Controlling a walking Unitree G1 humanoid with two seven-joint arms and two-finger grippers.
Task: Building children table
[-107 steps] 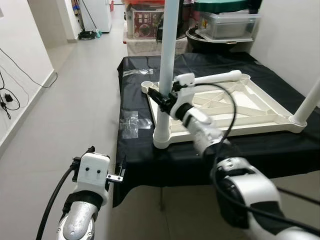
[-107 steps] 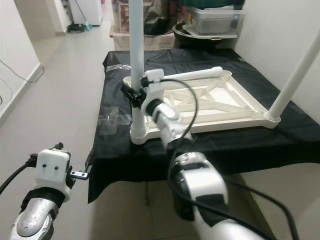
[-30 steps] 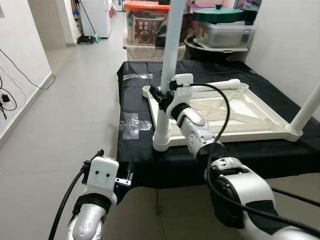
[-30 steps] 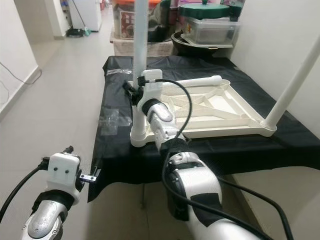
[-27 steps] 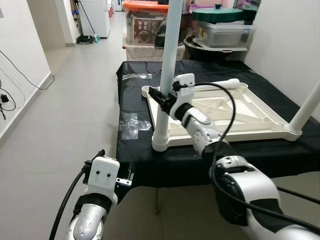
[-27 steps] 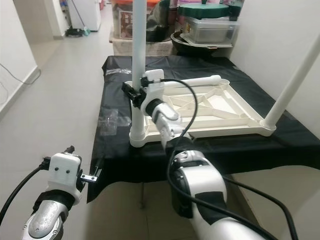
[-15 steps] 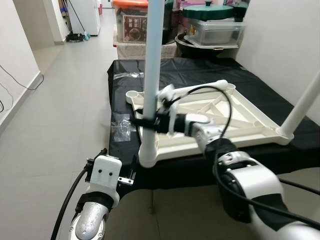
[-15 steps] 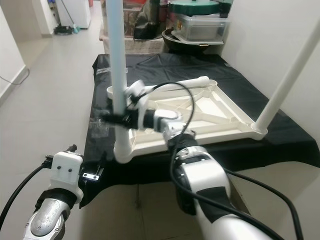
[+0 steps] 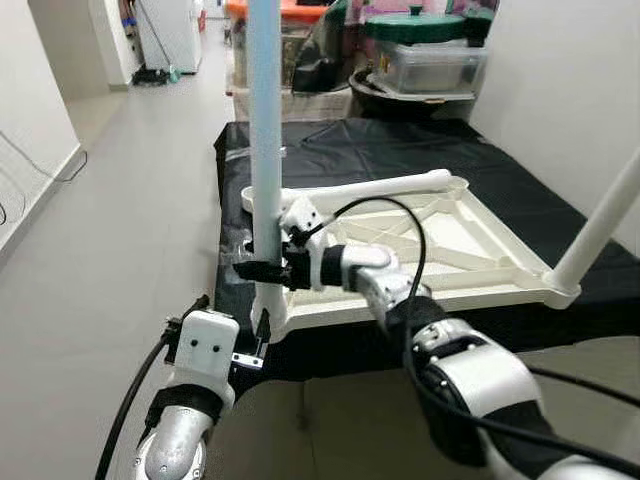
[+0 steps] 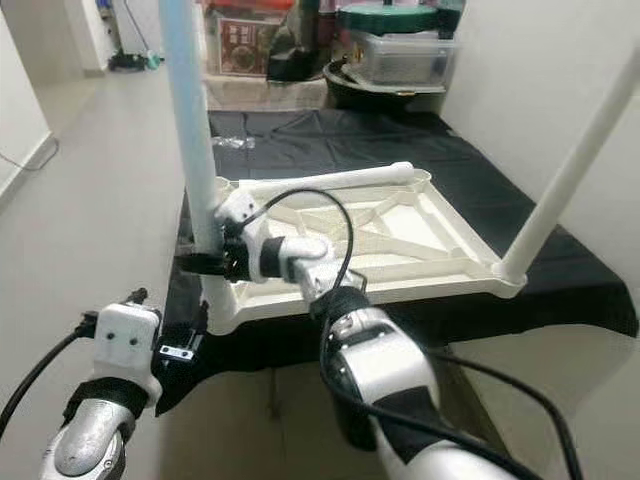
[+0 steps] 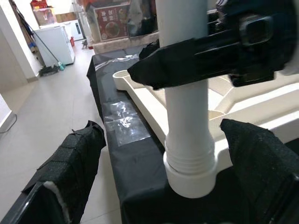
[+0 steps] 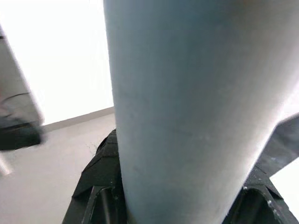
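The children's tabletop (image 9: 440, 235) lies upside down on a desk (image 9: 400, 160) draped in black cloth, ribbed underside up. Two white legs are already standing in corner sockets: the near-left leg (image 9: 265, 130) and the leg at the near-right corner (image 9: 600, 225). A third leg (image 9: 370, 187) lies loose along the far edge of the tabletop, beside an empty socket (image 9: 256, 195) at the far-left corner, so the job looks roughly half done; a fourth leg cannot be made out.

The right tool (image 9: 262, 270) is clenched around the near-left leg low down, just above its threaded collar (image 11: 189, 161), probably seating or twisting it home. The left tool (image 11: 154, 172) is held released beside the desk's near-left corner, its padded fingers (image 11: 70, 163) spread apart and holding nothing.

A taped patch of clear film (image 11: 122, 123) sits on the cloth. Beyond the desk stand storage boxes (image 9: 430, 62) and a green-lidded pot (image 9: 415, 25); a pale tiled corridor (image 9: 130, 180) runs along the left.
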